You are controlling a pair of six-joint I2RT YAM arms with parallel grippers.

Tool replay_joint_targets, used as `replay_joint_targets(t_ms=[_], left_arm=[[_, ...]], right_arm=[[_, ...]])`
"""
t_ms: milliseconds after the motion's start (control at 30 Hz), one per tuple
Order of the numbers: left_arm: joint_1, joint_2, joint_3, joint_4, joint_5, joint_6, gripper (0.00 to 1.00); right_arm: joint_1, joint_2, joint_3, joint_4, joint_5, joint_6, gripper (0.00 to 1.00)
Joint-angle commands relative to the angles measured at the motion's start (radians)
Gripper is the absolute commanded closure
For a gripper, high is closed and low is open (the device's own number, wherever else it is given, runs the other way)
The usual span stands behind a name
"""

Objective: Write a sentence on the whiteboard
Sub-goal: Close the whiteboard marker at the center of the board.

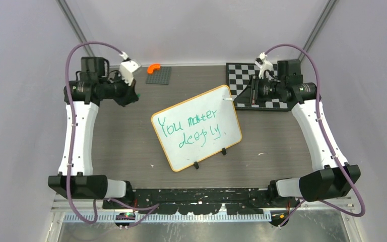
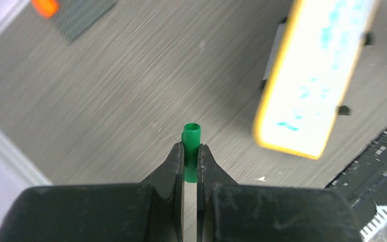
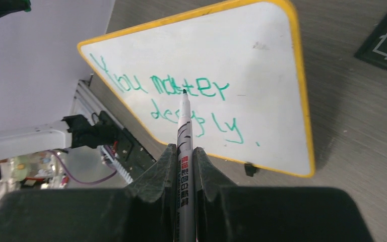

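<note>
From above, we see the flat white whiteboard with an orange-yellow rim (image 1: 181, 156) at the middle of the grey wood-grain desk (image 1: 126, 146), with the green handwritten sentence (image 1: 191, 128) complete on it.

At the left wrist, the left gripper (image 2: 190, 149) pinches a small green cap (image 2: 191, 133), perhaps only by its end, so it could slip out.

At the right wrist, the right gripper (image 3: 185, 151) clamps a white marker (image 3: 184, 118), its tip bare over the words; a dip would smear them. The desk looks matte, and a pale wall (image 3: 40, 50) stands beyond.

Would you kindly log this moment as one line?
left jaws: shut on small green plastic cap; right jaws: shut on white marker pen; yellow-rimmed whiteboard: bears green handwritten sentence
</note>
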Motion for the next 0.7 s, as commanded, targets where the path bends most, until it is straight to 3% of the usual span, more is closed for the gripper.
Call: replay_joint_targets(t_ms=[0,300,500,667], left_arm=[[-0.191,-0.022,0.114,-0.143,0.059,0.005,1.00],[-0.644,0.063,0.149,-0.151,-0.172,0.011,1.00],[-0.842,0.159,0.210,-0.119,-0.295,0.016,1.00],[-0.922,0.218,0.241,-0.070,-0.324,-0.020,1.00]], right_arm=[[0.001,-0.040,-0.061,0.066,-0.149,0.075,1.00],[0.044,-0.093,-0.241,0.271,-0.294,0.305,1.00],[0.065,-0.132,-0.324,0.392,-0.330,0.437,1.00],[0.078,-0.159,-0.354,0.498,-0.368,0.549,1.00]])
